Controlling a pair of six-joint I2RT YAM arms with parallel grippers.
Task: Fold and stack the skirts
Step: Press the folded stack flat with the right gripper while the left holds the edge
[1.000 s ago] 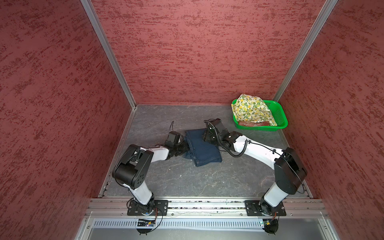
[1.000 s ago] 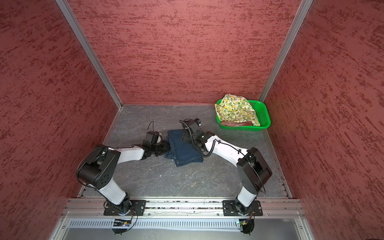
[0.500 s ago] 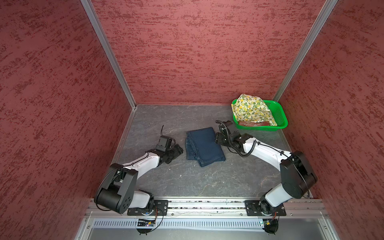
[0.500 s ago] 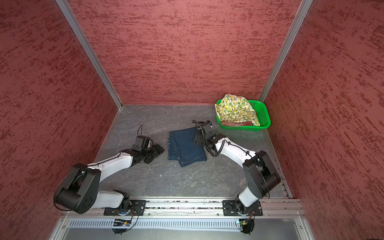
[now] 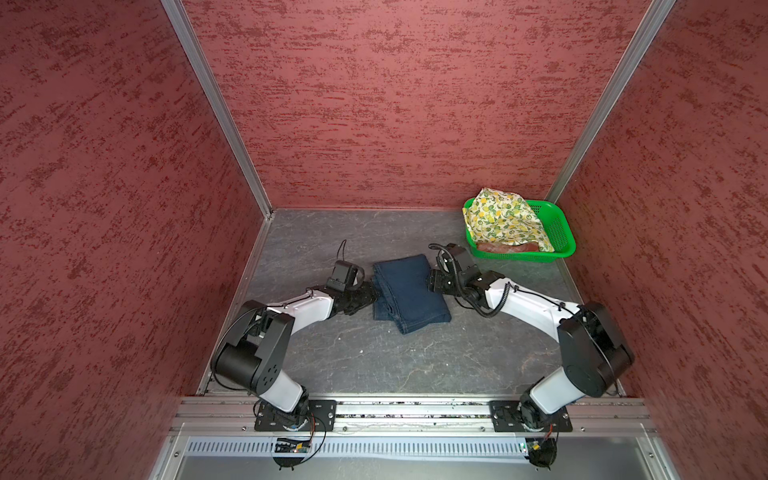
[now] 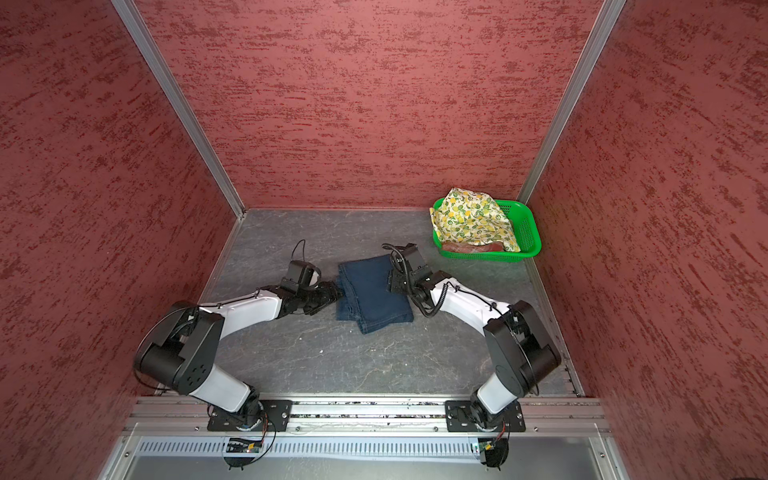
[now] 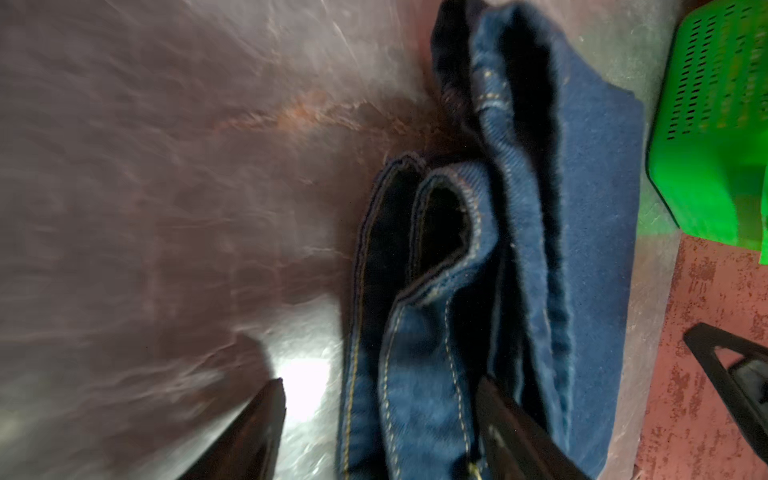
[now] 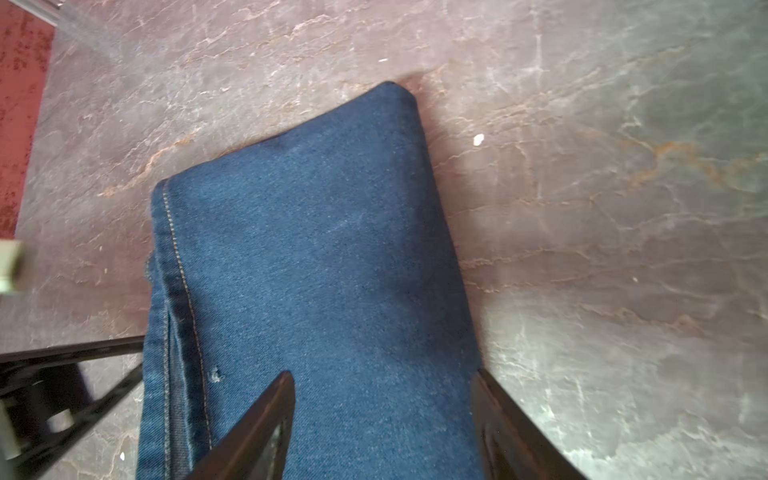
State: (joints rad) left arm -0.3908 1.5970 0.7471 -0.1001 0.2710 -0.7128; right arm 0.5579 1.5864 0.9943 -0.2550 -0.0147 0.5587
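While folded, denim skirt [image 5: 409,291] lies between both arms' fingers [image 8: 257,432].

dark navy on the denim skirt [image 5: 409,291], with pale tan stitching along its seams. cream with yellow lemons and green leaves on the printed skirt [image 5: 503,216]. only a strip of the rust-red skirt [image 5: 505,248] visible. bright green perforated basket [image 5: 559,226]. grey surface [image 5: 374,365], pale-veined, rust-streaked. mottled red-brown walls [image 5: 395,104].

no readable text, labels or numbers
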